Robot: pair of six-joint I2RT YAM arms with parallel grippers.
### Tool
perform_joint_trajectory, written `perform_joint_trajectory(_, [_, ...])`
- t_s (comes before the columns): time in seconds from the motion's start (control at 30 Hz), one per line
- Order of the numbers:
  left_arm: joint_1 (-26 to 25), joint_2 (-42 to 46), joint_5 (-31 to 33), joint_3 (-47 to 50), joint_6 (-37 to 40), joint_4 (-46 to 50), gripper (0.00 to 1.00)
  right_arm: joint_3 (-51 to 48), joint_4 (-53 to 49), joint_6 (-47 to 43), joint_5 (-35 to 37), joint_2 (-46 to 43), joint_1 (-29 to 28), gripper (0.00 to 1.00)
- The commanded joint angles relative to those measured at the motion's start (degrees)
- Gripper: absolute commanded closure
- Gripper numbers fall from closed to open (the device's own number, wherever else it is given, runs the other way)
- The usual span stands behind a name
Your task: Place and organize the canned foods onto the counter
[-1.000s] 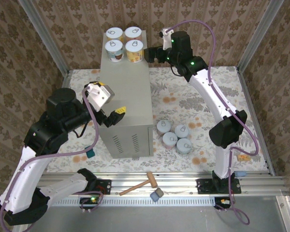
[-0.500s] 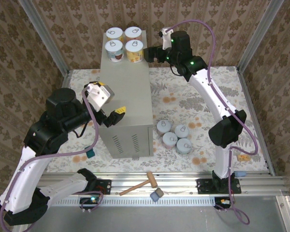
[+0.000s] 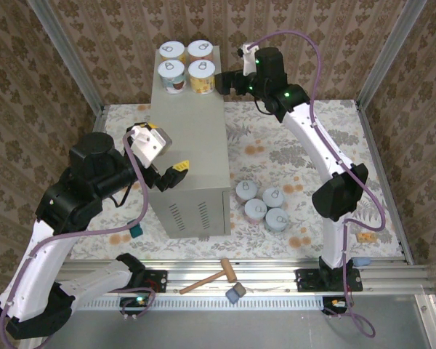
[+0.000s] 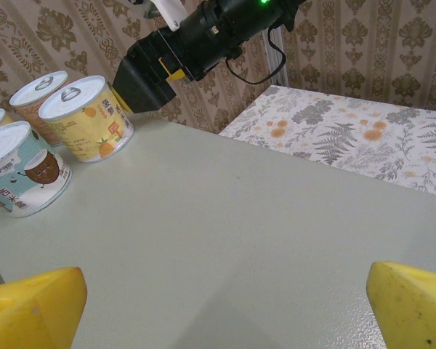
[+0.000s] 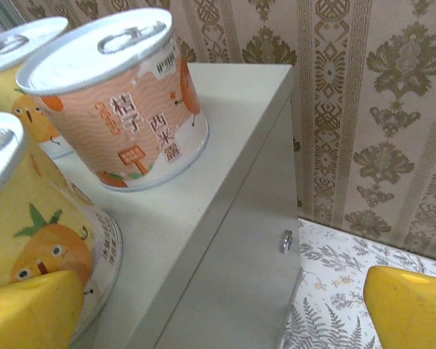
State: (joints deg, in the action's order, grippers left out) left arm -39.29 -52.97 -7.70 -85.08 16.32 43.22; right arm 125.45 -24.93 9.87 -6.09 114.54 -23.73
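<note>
Four cans (image 3: 172, 75) stand in a tight square at the far end of the metal box (image 3: 196, 145), on its flat top. The yellow pineapple can (image 5: 29, 240) is at the near right corner of the group, with the pink-orange can (image 5: 116, 109) behind it. The teal coconut can (image 4: 18, 171) stands to the left of the yellow one, and a fourth can stands behind the teal one.

The right pincer (image 3: 219, 81) hangs just off the box's right edge, level with the yellow can and right beside it. Its jaws are spread wide and hold nothing. In the wrist view one yellow fingertip (image 5: 29, 309) sits low against that can; whether they touch cannot be told.

The left pincer (image 3: 168, 174) is over the near left part of the box top, well apart from the cans. It too is wide and empty.

Four more cans (image 3: 255, 211) sit clustered on the floral floor (image 3: 291, 145), just right of the box's near right corner.
</note>
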Motion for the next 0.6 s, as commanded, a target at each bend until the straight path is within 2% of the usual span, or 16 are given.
perform_joint_trajectory(0.0, [0.26,0.72,-0.32,0.44,-1.19,-1.43,0.0,-3.1,0.46,0.15,-0.18,-3.23,0.01,0.0])
perform_joint_trajectory(0.23, [0.31,0.61,-0.64,0.4,-1.35,-1.48,0.0,-8.04,1.84,-0.11,-0.59,-6.12,-0.09,0.0])
perform_joint_trajectory(0.57, [0.33,0.53,-0.73,0.35,-1.46,-1.47,0.0,-9.57,2.07,-0.62,-1.11,-6.72,-0.91,0.0])
